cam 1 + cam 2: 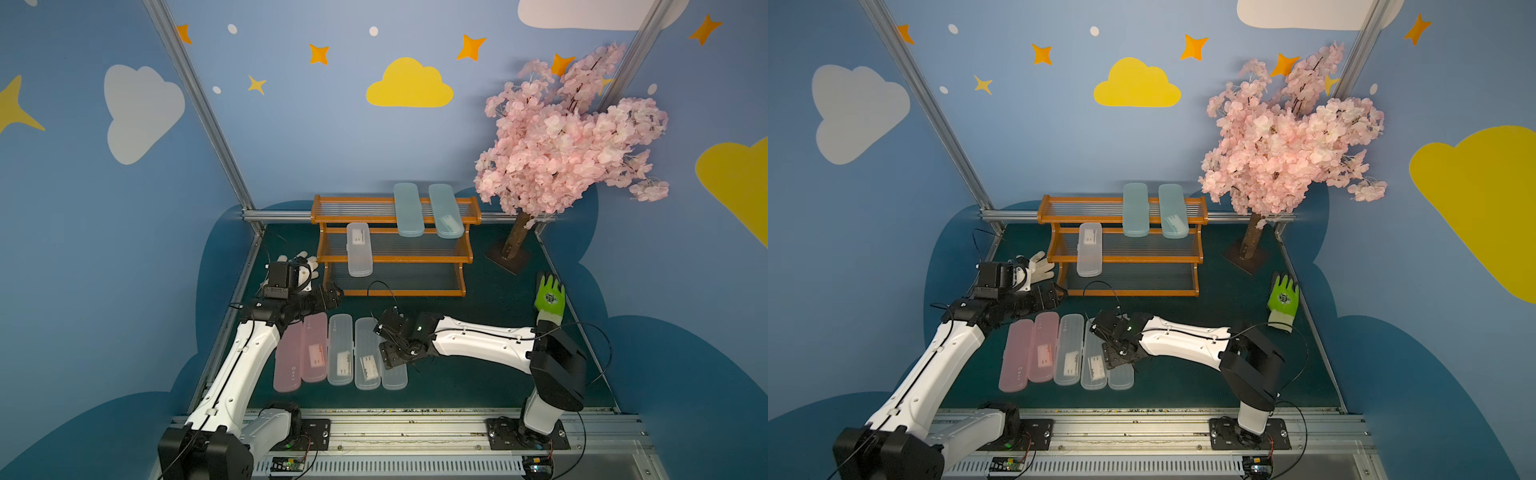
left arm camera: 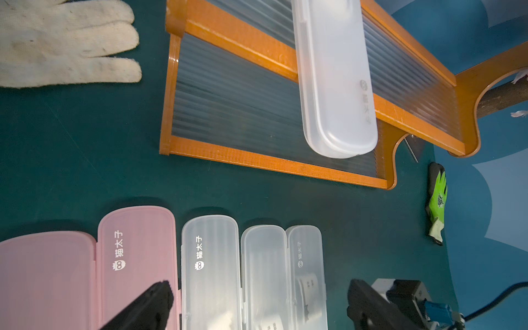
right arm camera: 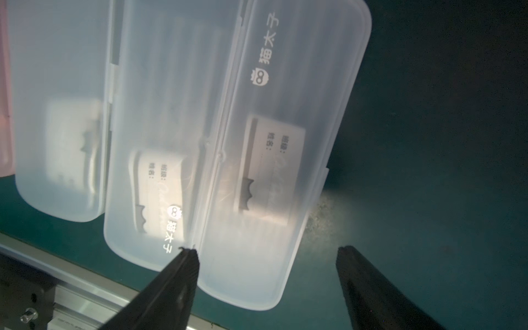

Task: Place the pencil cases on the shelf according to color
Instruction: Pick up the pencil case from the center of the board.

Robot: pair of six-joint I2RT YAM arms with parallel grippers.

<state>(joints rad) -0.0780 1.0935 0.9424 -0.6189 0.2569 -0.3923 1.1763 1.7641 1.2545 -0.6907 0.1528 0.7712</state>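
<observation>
The orange shelf (image 1: 395, 293) stands at the back. Two light blue pencil cases (image 1: 408, 210) (image 1: 445, 212) lie on its top tier, and a clear one (image 1: 359, 249) on the middle tier overhangs the front. On the mat lie two pink cases (image 1: 289, 361) (image 1: 314, 349) and three clear ones (image 1: 340, 353) (image 1: 367, 357) (image 1: 395, 380) side by side. My right gripper (image 1: 384, 345) (image 3: 265, 253) is open, its fingers astride the near end of the rightmost clear case (image 3: 285, 114). My left gripper (image 1: 330, 296) (image 2: 258, 288) hovers open over the row's far ends, holding nothing.
A white glove (image 1: 305, 264) lies left of the shelf, behind my left wrist. A green glove (image 1: 549, 297) lies at the right edge of the mat. A pink blossom tree (image 1: 573, 133) on a dark base (image 1: 509, 253) stands right of the shelf. Blue walls enclose the mat.
</observation>
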